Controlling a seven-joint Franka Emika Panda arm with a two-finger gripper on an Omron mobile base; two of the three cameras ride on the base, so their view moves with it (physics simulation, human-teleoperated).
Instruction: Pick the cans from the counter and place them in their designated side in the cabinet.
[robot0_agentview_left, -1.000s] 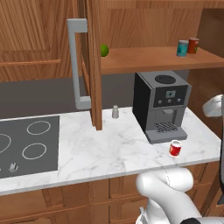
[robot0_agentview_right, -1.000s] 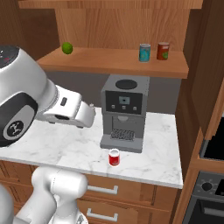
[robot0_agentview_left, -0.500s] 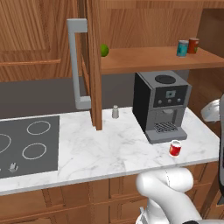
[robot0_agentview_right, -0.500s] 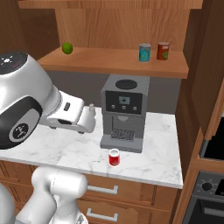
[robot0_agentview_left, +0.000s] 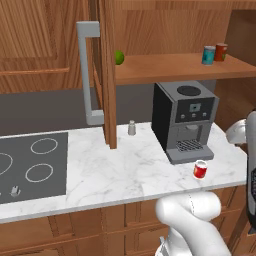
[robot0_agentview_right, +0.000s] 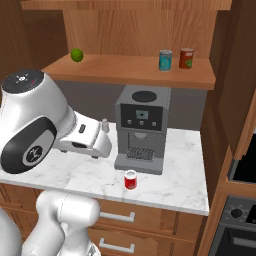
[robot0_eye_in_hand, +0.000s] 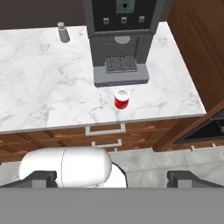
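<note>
The two dark finger tips of the gripper (robot0_eye_in_hand: 112, 177) stand spread to their widest with nothing between them, held high and well back from the small bright red can (robot0_eye_in_hand: 121, 99). That can stands upright on the white grey-veined marble counter (robot0_eye_in_hand: 48, 96), just in front of the drip tray of the dark grey coffee machine (robot0_eye_in_hand: 121, 43) and near the counter's front edge. The teal blue-green can (robot0_agentview_right: 165, 60) already sits on the plank shelf of the brown wooden cabinet (robot0_agentview_right: 135, 70), above the coffee machine, beside a darker brownish-red can (robot0_agentview_right: 186, 58) — a small grey shaker (robot0_eye_in_hand: 64, 32) stands left of the machine. The reach is best made by centring the jaws over the red can, clear of the machine's tray, and descending straight before closing.
</note>
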